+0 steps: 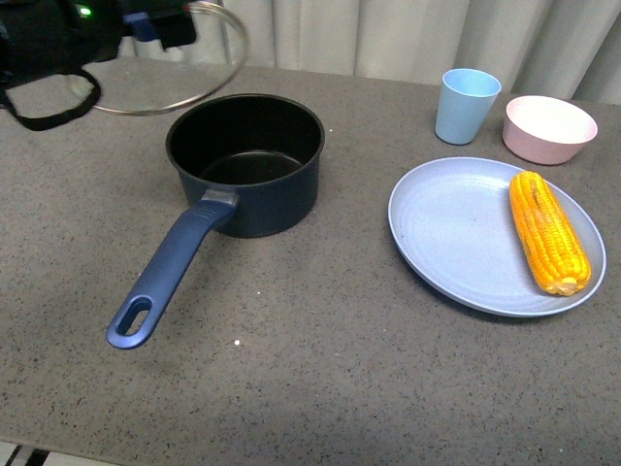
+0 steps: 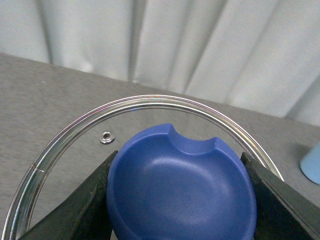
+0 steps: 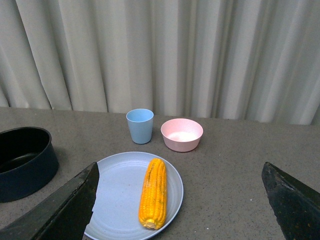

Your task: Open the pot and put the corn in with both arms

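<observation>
The dark navy pot (image 1: 247, 160) stands uncovered and empty at the table's left middle, its long blue handle (image 1: 160, 286) pointing toward me. My left gripper (image 1: 160, 24) holds the glass pot lid (image 1: 199, 73) in the air above and left of the pot. In the left wrist view, my left gripper (image 2: 179, 170) is shut on the lid's blue knob (image 2: 182, 195). The corn (image 1: 549, 231) lies on a light blue plate (image 1: 446, 233) at the right. My right gripper (image 3: 180, 185) hangs open above and in front of the corn (image 3: 154, 193), touching nothing.
A light blue cup (image 1: 466, 105) and a pink bowl (image 1: 548, 128) stand behind the plate. A pale curtain closes off the back of the table. The right wrist view also catches the pot (image 3: 25, 160) to one side of the plate (image 3: 117, 185).
</observation>
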Robot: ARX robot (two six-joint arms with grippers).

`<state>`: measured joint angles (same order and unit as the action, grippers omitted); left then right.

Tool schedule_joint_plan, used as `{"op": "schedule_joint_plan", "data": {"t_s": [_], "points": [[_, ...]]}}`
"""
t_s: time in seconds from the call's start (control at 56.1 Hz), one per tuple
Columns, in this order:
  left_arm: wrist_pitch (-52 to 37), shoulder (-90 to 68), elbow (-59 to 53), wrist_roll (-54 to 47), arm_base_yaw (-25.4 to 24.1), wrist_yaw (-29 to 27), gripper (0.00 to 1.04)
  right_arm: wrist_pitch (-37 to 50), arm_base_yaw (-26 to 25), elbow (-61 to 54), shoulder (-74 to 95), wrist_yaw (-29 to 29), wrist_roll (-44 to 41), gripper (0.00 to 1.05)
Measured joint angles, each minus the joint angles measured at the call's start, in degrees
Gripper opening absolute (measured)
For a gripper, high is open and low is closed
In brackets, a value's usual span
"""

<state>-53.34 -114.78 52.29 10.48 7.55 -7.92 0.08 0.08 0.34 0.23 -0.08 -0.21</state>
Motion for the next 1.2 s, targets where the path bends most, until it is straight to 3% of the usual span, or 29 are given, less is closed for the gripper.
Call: {"op": "schedule_joint_plan", "data": {"t_s": [0.143, 0.357, 0.642, 1.195], "points": [[-3.8, -2.9, -3.2, -1.4, -6.8, 0.2, 0.63, 0.0, 0.0, 0.0, 0.0, 0.0, 0.0, 0.95], [-10.1, -8.5, -4.1, -1.8, -12.0, 0.6, 0.63, 0.0, 0.0, 0.0, 0.0, 0.0, 0.0, 0.95], [-12.5, -18.5, -3.1, 0.3, -9.8, 0.4, 0.63, 0.0, 0.0, 0.0, 0.0, 0.0, 0.0, 0.95], [-12.2, -22.3, -0.9, 0.5, -9.4, -0.9, 0.63, 0.0, 0.0, 0.0, 0.0, 0.0, 0.0, 0.95]]}}
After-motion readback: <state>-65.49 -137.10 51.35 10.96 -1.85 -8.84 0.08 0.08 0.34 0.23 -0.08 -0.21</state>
